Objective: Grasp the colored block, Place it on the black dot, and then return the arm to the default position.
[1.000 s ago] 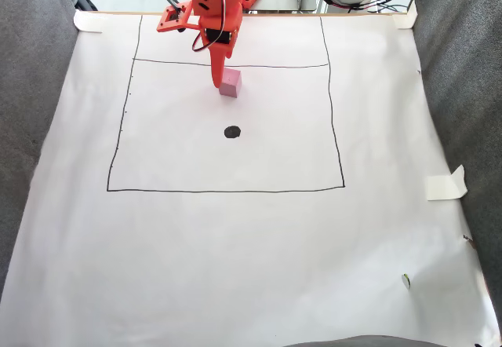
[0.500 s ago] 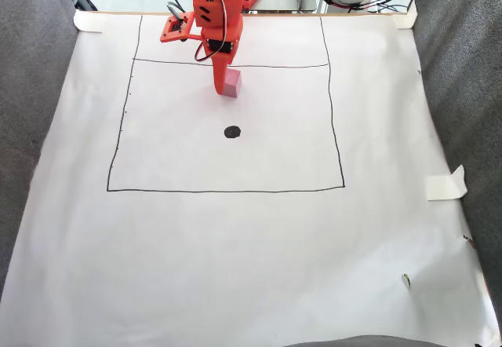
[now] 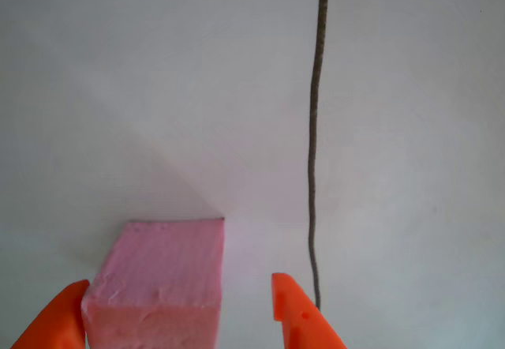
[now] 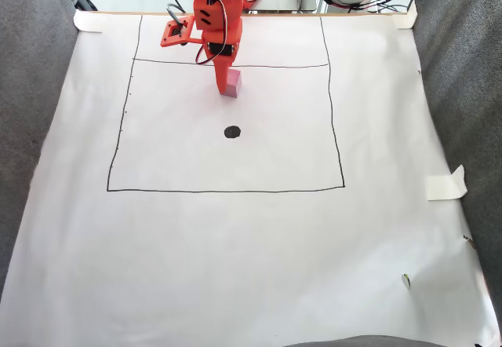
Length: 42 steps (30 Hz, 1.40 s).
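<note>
Item 1: the hand [image 3: 177, 317], 2 bright orange pointed plastic fingers, seen from the camera riding close behind them. I read it as open: the finger at the left of that view sits against the cube's edge, the other [image 3: 298, 313] stands clear of it with a gap of white paper between. In the fixed view the orange arm reaches down from the far edge of the sheet, the hand [image 4: 225, 88] low over the cube.

Item 2: the colored block [image 3: 162, 278], a small light-pink foam cube with a rough matte face. It rests flat on the paper between the 2 fingers, nearer the left one. In the fixed view the colored block [image 4: 234, 85] lies just inside the far line of the drawn square, partly hidden by the arm.

Item 3: the black dot [image 4: 232, 132], a small solid round spot near the middle of the square, bare, near the cube but apart from it, on the side toward the camera.

Item 4: white paper sheet [image 4: 251, 253] covering the counter, with a thin dark drawn line [image 3: 314, 144] passing beside the right finger.

Status, as I judge it: approach complete, fingers straddling the cube, grip not yet closed. Outstanding: close, lift, carry to the dot, release, return the arm to default.
</note>
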Tool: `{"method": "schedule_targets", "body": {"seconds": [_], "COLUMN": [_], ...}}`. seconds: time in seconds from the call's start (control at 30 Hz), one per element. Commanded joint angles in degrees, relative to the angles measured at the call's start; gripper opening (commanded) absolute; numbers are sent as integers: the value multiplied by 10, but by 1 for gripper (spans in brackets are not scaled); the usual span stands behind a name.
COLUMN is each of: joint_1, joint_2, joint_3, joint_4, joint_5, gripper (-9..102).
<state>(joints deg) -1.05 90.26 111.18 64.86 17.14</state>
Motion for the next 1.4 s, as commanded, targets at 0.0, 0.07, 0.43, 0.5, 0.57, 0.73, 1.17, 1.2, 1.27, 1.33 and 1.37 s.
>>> {"method": "schedule_targets", "body": {"seconds": [0.0, 0.07, 0.43, 0.5, 0.57, 0.73, 1.17, 1.2, 1.27, 1.33, 1.37], "joint_1": [3, 4, 7, 6, 6, 7, 4, 5, 6, 10, 12], "joint_2": [3, 2, -4, -4, -2, 7, -25, -30, -41, -57, -66], "joint_3": [-2, -2, 3, 3, 3, -13, -184, -194, -216, -237, -245], "joint_4": [-7, -10, -39, -40, -40, -25, 62, 58, 50, 37, 29], "joint_5": [-6, -5, -8, -6, -6, -6, 36, 39, 44, 47, 47], "gripper": [28, 25, 7, 4, 3, 2, 0, 0, 0, 0, 0]}}
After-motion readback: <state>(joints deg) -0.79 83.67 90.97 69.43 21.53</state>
